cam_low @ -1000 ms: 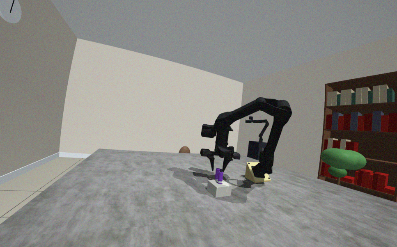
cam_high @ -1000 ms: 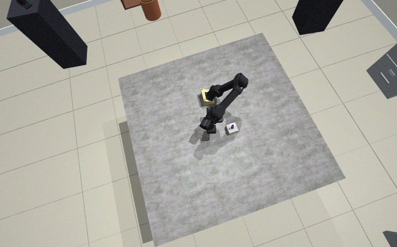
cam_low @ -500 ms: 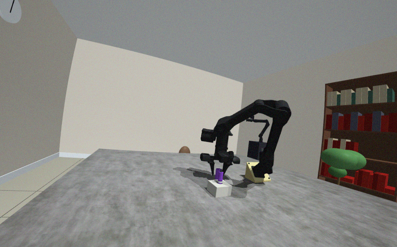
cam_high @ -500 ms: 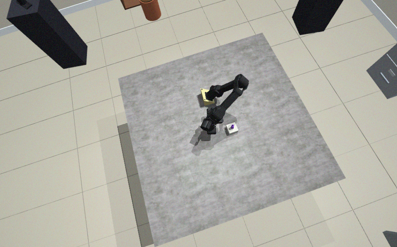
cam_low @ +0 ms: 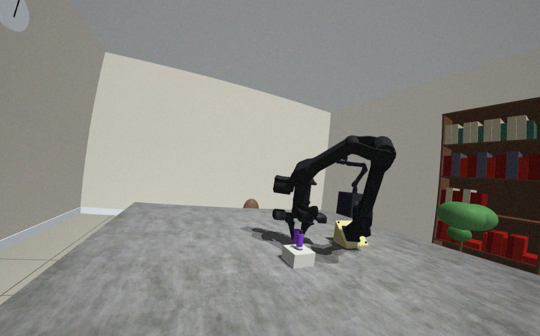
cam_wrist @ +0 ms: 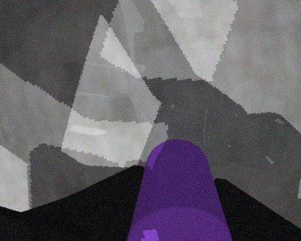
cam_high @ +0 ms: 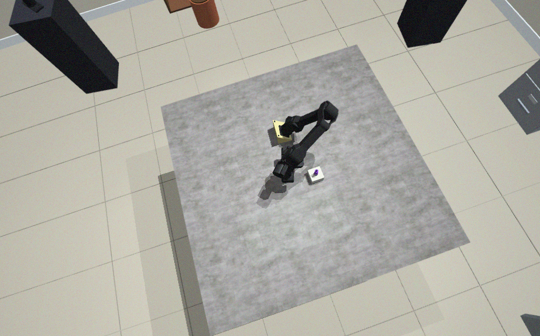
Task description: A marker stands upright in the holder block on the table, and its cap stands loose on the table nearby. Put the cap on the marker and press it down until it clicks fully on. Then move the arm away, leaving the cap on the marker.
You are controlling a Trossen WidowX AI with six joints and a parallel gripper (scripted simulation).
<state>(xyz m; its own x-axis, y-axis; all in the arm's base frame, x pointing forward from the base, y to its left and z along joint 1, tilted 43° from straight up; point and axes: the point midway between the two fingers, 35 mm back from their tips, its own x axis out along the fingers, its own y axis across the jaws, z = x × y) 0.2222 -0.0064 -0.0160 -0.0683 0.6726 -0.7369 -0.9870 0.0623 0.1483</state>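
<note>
The purple marker (cam_high: 316,171) (cam_low: 300,241) stands upright, dark tip up, in the white holder block (cam_high: 319,177) (cam_low: 304,260). The purple cap (cam_low: 295,237) (cam_wrist: 178,189) is upright behind the marker in the exterior view, low at the table, and separate from the marker. My gripper (cam_low: 297,233) (cam_wrist: 177,183) points down and is shut on the cap, one black finger on each side of it. In the top view the arm hides the cap and fingertips. The cap's lower end is hidden behind the holder block in the exterior view.
The arm's pale yellow base mount (cam_high: 283,136) (cam_low: 340,239) stands on the grey table (cam_high: 347,234) (cam_low: 158,284), behind and right of the holder in the exterior view. Black pedestals, a bookshelf (cam_low: 495,183) and a green plant (cam_low: 467,216) are beyond the table.
</note>
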